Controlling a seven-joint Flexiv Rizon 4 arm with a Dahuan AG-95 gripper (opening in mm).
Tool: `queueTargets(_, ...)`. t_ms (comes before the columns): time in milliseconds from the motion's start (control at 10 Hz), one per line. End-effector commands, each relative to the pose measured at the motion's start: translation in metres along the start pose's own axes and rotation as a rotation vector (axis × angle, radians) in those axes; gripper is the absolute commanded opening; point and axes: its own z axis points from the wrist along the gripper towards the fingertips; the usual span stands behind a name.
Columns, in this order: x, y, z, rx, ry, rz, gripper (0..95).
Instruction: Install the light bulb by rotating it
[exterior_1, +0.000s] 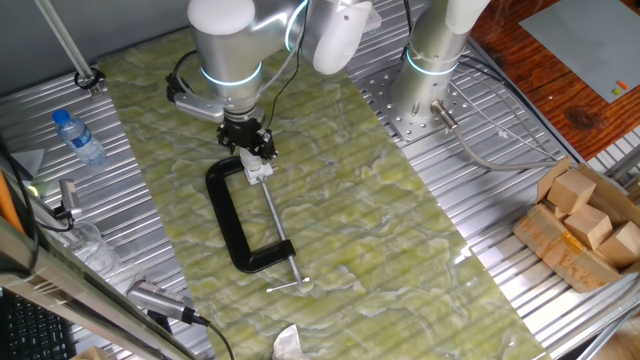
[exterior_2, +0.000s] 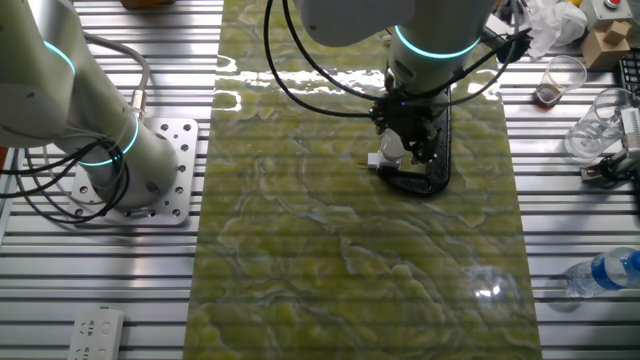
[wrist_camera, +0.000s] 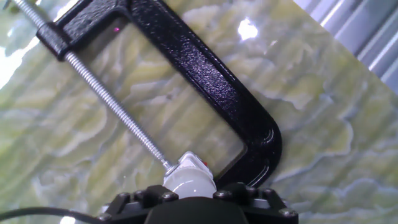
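Orange mark on bulb (wrist_camera: 189, 177), hand-view only

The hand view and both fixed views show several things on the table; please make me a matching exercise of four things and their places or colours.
Things:
1. light bulb
2. C-clamp
3. water bottle
4. wooden blocks

Descriptions:
a. in a cardboard box beside the mat
b. white, at the claw, against the steel screw's tip
c. black, flat on the green mat
d. clear, blue cap, standing on the metal slats

Pairs: 1-b, 2-c, 3-d, 4-a
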Motion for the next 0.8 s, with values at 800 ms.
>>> queueTargets(800, -0.0025, 0.0052, 0.0040, 0.000, -0.017, -0.169, 57.0)
